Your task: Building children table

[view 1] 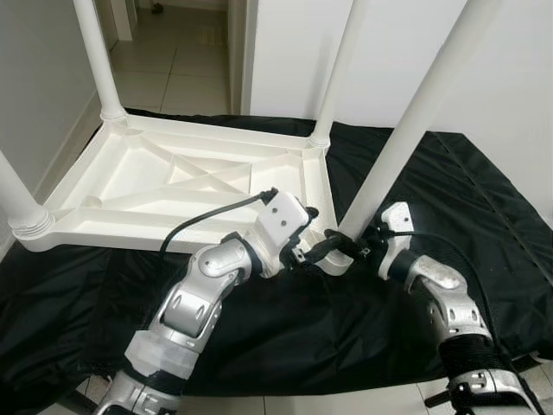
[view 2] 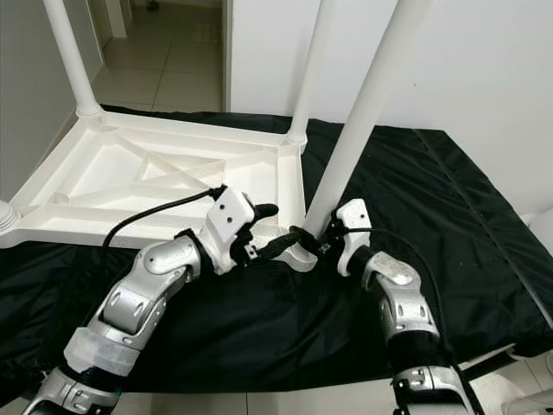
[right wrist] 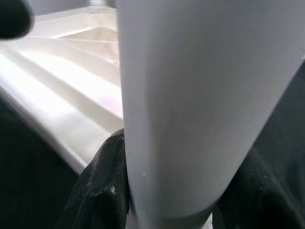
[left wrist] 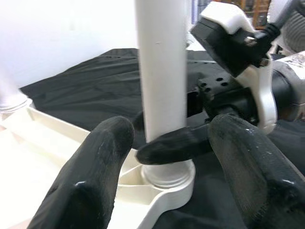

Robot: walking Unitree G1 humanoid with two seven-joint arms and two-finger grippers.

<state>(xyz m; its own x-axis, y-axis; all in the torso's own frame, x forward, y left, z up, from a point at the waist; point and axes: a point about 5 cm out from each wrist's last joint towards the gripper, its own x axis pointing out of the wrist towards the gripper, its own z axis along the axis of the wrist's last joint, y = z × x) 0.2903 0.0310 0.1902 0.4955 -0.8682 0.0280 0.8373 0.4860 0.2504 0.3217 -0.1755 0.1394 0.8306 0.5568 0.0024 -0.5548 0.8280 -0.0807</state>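
The white plastic children's table (view 1: 112, 186) lies upside down on a black sheet, its legs pointing up. At its near right corner, a white leg (view 1: 413, 125) stands in the corner socket (left wrist: 167, 177). My right gripper (view 1: 342, 245) is shut on this leg just above the socket, one black finger on each side (right wrist: 101, 191). My left gripper (view 1: 304, 235) is open beside the same corner, with its fingers (left wrist: 93, 176) spread and pointing at the base of the leg (left wrist: 161, 71). It does not touch the leg.
The black sheet (view 1: 484, 199) covers the work table under the children's table. Other legs rise at the far left (view 1: 97, 56), far right (view 1: 339, 73) and near left (view 1: 15, 199). A white wall (view 1: 406, 43) is behind, and a tiled doorway (view 1: 173, 52) is at the back left.
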